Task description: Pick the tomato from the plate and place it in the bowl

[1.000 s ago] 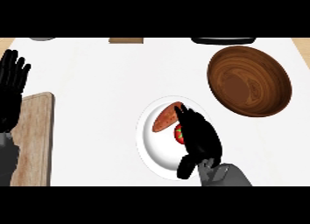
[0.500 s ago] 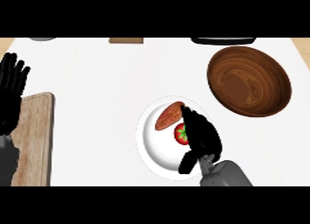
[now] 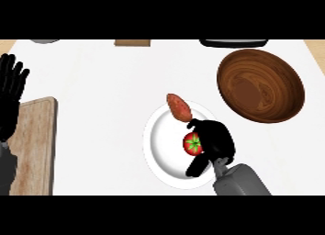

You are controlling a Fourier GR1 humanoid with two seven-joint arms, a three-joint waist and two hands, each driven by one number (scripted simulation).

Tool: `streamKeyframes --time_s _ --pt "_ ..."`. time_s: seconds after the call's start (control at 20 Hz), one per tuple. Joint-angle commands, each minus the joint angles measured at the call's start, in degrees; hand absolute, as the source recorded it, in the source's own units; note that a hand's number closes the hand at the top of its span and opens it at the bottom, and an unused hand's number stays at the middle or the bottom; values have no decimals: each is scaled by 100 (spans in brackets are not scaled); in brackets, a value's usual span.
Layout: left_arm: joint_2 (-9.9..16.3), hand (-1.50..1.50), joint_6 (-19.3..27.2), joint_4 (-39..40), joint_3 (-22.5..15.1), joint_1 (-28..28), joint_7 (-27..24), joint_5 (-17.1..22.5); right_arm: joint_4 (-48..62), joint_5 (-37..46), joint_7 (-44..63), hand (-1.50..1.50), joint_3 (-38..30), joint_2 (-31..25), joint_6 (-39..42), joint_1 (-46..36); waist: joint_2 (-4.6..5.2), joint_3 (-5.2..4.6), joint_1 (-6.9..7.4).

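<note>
- Tomato (image 3: 191, 143) sits on the white plate (image 3: 162, 156), right of the plate's middle, green stem cap facing up – not lifted as far as I can tell.
- Right hand (image 3: 214, 140) is curled over the tomato's right side, fingers wrapping above it and thumb low at its lower edge – looks closed round it, though the contact under the palm is hidden.
- Handling guess: small, round, light, smooth skin so likely slippery; soft enough to bruise – best held across its widest part with fingers and thumb on opposite sides, not by the stem.
- Sweet potato (image 3: 179, 107) is tipped up at the plate's upper rim, near the fingertips – could get nudged again on the lift.
- Wooden bowl (image 3: 260, 85) stands up and right of the plate, apart from it, with nothing in it that I can see.
- Left hand (image 3: 5, 94) rests open, fingers up, at the left edge above the cutting board (image 3: 33, 142) on the tabletop (image 3: 104, 78).
</note>
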Motion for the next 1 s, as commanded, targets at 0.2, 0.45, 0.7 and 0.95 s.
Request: streamKeyframes --time_s 0.2,0.45,0.7,0.95 --pt "-18 0 -20 137 128 23 -113 13 -305 -489 -1537 150 -975 -1908 403 298 36 22 -193" --pt "18 0 48 69 240 96 -166 16 584 -823 -2737 150 -2068 -3581 564 332 128 61 -345" --pt "2 0 -14 -11 192 120 -158 43 1500 -1334 -4442 150 -2962 -4855 526 375 142 81 -211" --pt "-28 0 -34 48 125 22 -202 14 2736 -1532 -5900 150 -3791 -5666 -130 255 162 81 -51"
